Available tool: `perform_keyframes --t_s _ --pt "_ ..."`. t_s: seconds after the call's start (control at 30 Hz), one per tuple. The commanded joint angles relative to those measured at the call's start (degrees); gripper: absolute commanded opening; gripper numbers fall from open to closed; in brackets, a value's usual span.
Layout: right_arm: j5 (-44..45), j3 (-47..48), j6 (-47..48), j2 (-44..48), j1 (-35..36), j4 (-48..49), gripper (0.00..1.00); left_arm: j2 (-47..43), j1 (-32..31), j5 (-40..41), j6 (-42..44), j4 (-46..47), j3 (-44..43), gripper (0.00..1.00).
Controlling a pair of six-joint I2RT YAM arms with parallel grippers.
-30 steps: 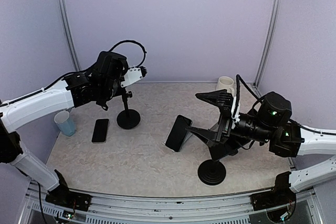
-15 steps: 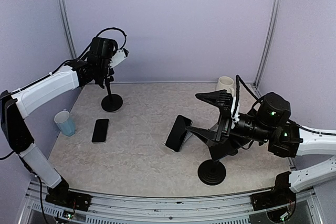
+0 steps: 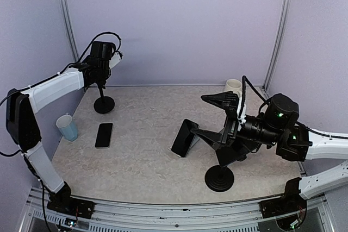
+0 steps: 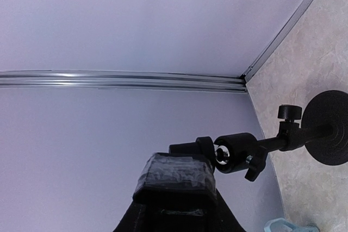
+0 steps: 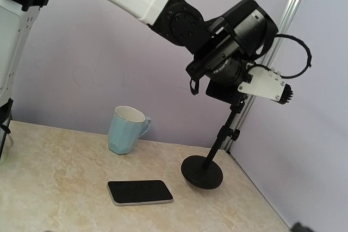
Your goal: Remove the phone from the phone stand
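Note:
My left gripper point(image 3: 101, 79) is shut on the head of a black phone stand point(image 3: 103, 103), which stands on its round base at the back left by the wall. The left wrist view shows one taped finger point(image 4: 175, 175) beside the stand's ball joint point(image 4: 235, 153). A dark phone point(image 3: 104, 135) lies flat on the table in front of that stand, also seen in the right wrist view point(image 5: 140, 192). My right gripper point(image 3: 215, 118) is wide open beside a second dark phone point(image 3: 185, 138), which leans tilted by a second stand point(image 3: 219, 178).
A blue mug point(image 3: 67, 127) stands at the left edge beside the flat phone. A white mug point(image 3: 234, 86) stands at the back right by the corner post. Walls close in the back and both sides.
My left gripper has carried its phone stand from mid-left of the table back and left to the wall. The flat phone has stayed put. The right arm has barely moved.

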State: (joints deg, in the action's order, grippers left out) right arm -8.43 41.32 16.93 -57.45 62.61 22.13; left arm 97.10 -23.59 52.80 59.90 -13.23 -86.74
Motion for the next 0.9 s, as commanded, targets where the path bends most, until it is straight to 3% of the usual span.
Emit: perform_keyframes --t_s 0.0,0.43,0.5,0.6,0.87 --pt "-0.82 2.25 -0.58 -1.52 -0.56 0.04 0.93 0.93 0.33 1.31 0.60 6.52 -3.51 0.08" --pt "-1.28 3.06 -0.34 -3.53 -1.06 0.25 0.93 5.02 1.18 -0.92 -0.95 6.98 -4.40 0.12" --pt "-1.62 3.17 -0.36 -3.79 -1.20 0.42 0.93 4.84 1.18 -0.77 -0.95 6.94 -3.80 0.19" --pt "-1.72 3.26 -0.30 -4.07 -1.31 0.78 0.94 4.14 1.11 -0.98 -1.54 6.70 -2.57 0.39" --pt "-2.03 3.59 -0.26 -4.09 -1.41 1.17 0.94 2.33 0.85 -3.06 -5.39 1.29 -1.22 0.64"
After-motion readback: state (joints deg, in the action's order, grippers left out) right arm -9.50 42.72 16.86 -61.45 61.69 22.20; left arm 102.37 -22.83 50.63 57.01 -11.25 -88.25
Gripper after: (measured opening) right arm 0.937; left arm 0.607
